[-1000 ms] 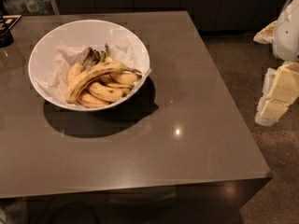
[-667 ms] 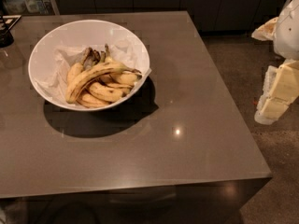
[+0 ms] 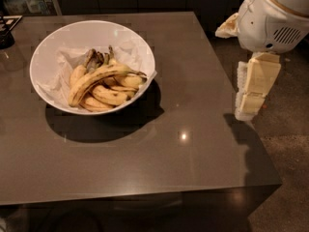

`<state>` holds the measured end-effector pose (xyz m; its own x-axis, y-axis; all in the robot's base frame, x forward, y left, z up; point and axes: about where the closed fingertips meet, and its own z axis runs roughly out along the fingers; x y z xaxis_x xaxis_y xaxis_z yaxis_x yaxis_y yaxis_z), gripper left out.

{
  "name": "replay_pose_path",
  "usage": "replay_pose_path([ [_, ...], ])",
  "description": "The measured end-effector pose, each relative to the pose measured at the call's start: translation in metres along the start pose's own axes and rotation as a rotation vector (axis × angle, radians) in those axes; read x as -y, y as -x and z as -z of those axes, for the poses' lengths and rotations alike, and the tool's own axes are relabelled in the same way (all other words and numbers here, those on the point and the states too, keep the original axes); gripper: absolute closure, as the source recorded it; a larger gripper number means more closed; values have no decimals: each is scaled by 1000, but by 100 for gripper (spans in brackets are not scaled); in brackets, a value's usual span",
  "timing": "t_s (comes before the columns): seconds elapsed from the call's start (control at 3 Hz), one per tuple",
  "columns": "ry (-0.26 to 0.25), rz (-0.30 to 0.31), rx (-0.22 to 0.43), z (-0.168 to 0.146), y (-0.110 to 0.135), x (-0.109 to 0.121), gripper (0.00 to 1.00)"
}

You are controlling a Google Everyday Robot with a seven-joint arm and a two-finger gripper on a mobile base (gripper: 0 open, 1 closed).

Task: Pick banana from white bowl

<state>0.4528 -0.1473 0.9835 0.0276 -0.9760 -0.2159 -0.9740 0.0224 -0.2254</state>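
Observation:
The white bowl [image 3: 58,42] stands at the far left of the dark table, lined with crumpled white paper. It holds several bananas. The banana [image 3: 99,77], long, curved and brown-streaked with a dark stem at its right end, lies on top of the shorter ones. My gripper [image 3: 247,109] hangs from the white arm [image 3: 273,18] beside the table's right edge. It points down, is well to the right of the bowl, and holds nothing that I can see.
The dark table [image 3: 183,144] has its right edge just under the gripper and its front edge near the bottom. A dark object [image 3: 6,33] sits at the far left edge. Speckled floor [image 3: 289,149] lies to the right.
The arm and gripper have moved left, closer to the table's right edge, and more of the arm body shows. The bowl and bananas have not moved.

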Motion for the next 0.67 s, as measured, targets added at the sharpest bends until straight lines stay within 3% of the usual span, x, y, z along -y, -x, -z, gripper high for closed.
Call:
replay_pose_path([
  [0.33, 0, 0, 0, 0, 0, 0, 0],
  [0.67, -21, 28, -24, -11, 35, 22, 0],
])
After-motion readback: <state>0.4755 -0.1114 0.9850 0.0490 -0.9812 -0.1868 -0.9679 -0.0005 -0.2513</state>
